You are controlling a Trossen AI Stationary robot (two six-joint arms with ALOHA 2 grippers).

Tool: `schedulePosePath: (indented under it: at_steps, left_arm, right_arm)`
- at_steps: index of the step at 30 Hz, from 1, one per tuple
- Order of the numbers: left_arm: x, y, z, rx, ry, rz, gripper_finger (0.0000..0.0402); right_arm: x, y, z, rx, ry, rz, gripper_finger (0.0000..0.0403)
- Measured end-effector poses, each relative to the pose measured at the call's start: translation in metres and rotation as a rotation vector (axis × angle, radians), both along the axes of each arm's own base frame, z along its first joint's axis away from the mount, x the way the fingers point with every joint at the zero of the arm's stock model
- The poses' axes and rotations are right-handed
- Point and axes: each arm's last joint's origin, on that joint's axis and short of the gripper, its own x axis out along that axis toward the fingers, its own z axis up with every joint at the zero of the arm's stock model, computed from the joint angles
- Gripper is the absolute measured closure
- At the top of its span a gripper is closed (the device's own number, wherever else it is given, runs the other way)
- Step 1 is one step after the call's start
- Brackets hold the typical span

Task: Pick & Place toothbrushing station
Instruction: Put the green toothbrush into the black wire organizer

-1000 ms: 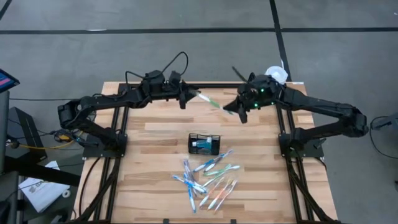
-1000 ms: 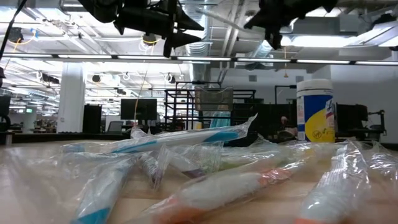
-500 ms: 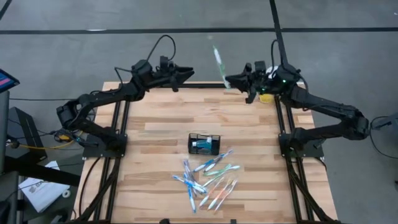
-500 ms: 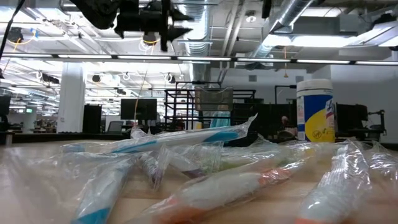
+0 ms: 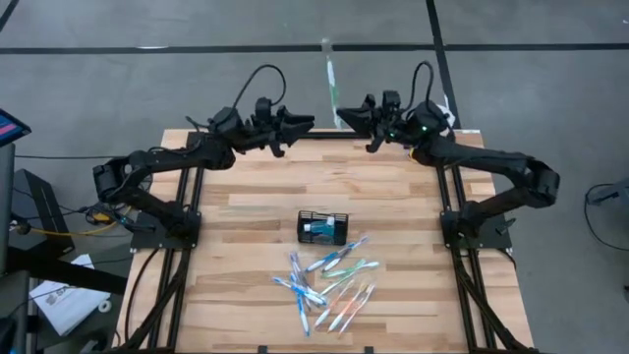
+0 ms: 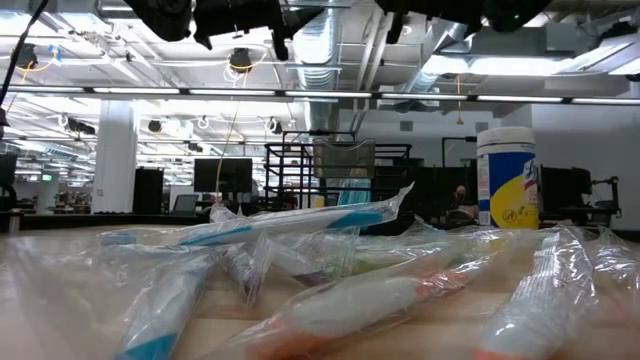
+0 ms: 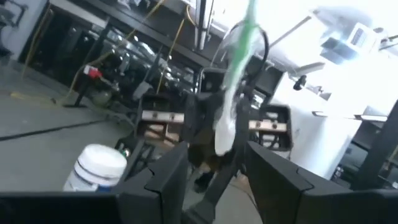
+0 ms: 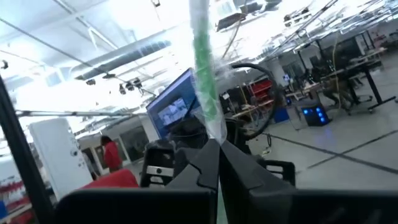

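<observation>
The toothbrushing station, a small black wire-mesh caddy (image 5: 323, 227), stands at the middle of the wooden table (image 5: 246, 197). Several wrapped toothbrushes (image 5: 329, 285) lie in a loose pile near the table's front edge. Above the far edge, my right gripper (image 5: 344, 118) is shut on one wrapped green toothbrush (image 5: 331, 79), which sticks up from the fingers. My left gripper (image 5: 309, 122) hovers open just to the left of it, facing it. Its fingers (image 7: 168, 177) are apart and hold nothing. My right gripper pinches the wrapped green toothbrush at its lower end (image 8: 214, 134) between the two shut fingers. The fingers slant upward. The toothbrush stands up out of the fingertips, lifted clear of the table, its free end (image 5: 325, 47) past the table's far edge.
A white tub with a yellow-blue label (image 6: 507, 178) stands at the far right corner of the table, close under my right arm. Bare wood lies between the caddy and the far edge.
Both grippers have risen and tipped upward, going toward the table's far edge. My right gripper has carried the green toothbrush with it. The toothbrush has swung from lying nearly level between the two grippers to standing up. My left gripper is now clear of it.
</observation>
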Motion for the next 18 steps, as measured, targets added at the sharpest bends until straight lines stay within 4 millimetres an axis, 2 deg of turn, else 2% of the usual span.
schedulePosePath:
  at_steps: [7, 18]
  left_arm:
    - [0.002, 0.000, -0.002, 0.010, 0.005, -0.026, 0.0247]
    - [0.006, -0.014, 0.000, 0.068, -0.001, -0.123, 0.0247]
  right_arm:
    - [0.014, 0.008, 0.013, -0.039, -0.021, 0.058, 0.0403]
    - [0.049, 0.001, 0.017, -0.037, 0.027, 0.132, 0.0403]
